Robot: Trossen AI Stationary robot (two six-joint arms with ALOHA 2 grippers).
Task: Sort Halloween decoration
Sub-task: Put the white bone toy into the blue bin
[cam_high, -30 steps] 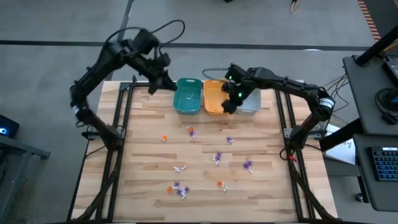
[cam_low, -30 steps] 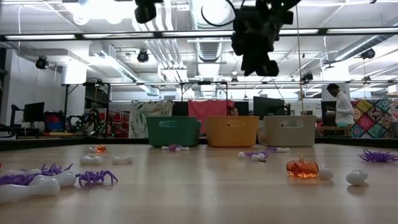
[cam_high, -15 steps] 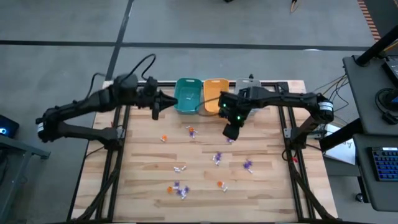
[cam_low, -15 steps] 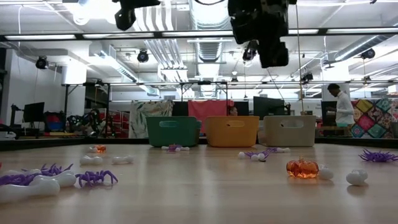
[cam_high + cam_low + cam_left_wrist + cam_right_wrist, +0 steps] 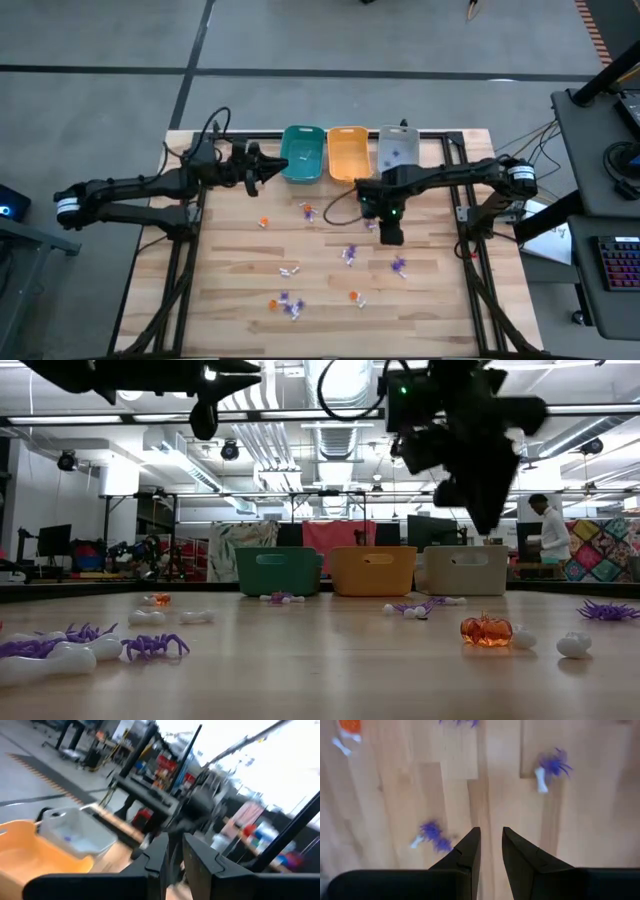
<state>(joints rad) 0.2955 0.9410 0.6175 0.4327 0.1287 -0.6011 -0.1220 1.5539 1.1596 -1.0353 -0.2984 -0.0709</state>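
The Halloween decoration lies scattered on the wooden table: purple spiders [image 5: 349, 253], [image 5: 398, 265], orange pumpkins [image 5: 264, 221], [image 5: 486, 630] and white bones [image 5: 290, 270]. One purple piece lies in the grey bin [image 5: 397, 150]. My right gripper [image 5: 392, 234] hovers over the table's middle-right, pointing down, narrowly open and empty. In its wrist view a purple spider [image 5: 434, 834] lies just beside the fingers and another [image 5: 552, 765] farther off. My left gripper [image 5: 272, 165] is level, just left of the teal bin [image 5: 302, 153], narrowly open [image 5: 175, 851] and empty.
Teal, orange [image 5: 346, 153] and grey bins stand side by side at the table's far edge. A cable loops from the right arm over the table [image 5: 335, 205]. More trinkets lie near the front edge [image 5: 288, 303]. A person stands in the room behind the table [image 5: 550, 535].
My right gripper has moved from above the orange and grey bins toward the near edge and down over the scattered trinkets, tipping to point downward. My left arm has dropped from a raised pose and stretched out low, its gripper staying beside the teal bin.
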